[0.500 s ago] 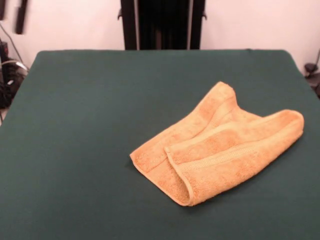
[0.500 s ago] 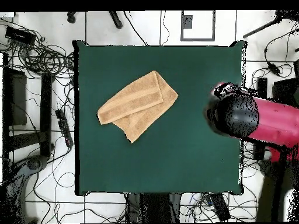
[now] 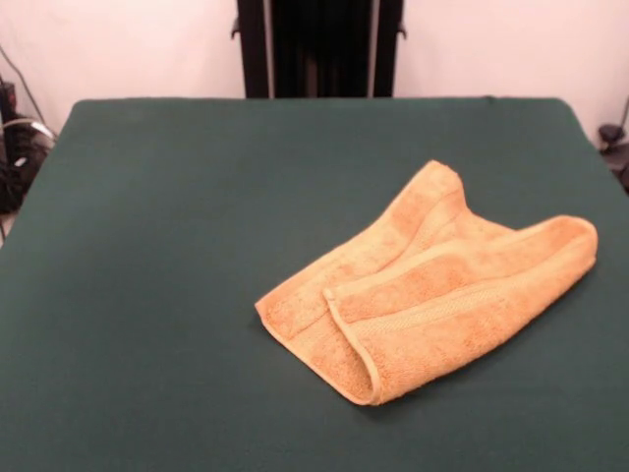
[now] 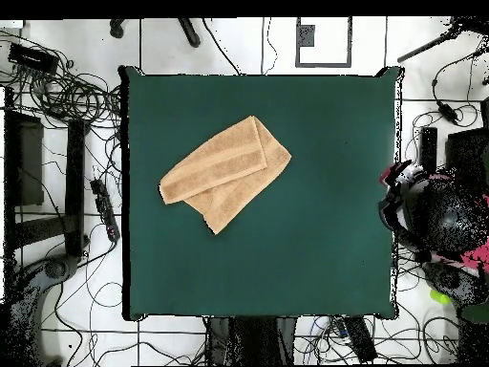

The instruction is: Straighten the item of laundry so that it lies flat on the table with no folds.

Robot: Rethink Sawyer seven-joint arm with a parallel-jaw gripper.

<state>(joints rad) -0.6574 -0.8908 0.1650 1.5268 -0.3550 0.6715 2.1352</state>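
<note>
Towel [image 3: 432,285] sits folded over itself on the green worktop [image 3: 157,275]. Only the overhead shows floor cables [image 4: 67,91]. End effector isn't visible, can't tell its state.

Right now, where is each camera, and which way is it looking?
Front view: sits across the table, facing the robot's black pedestal at the top; the folded towel lies right of the middle. No arm shows.
Overhead view: hangs above, looking straight down; the arm is drawn off to the side.
Both share the towel and table.
</note>
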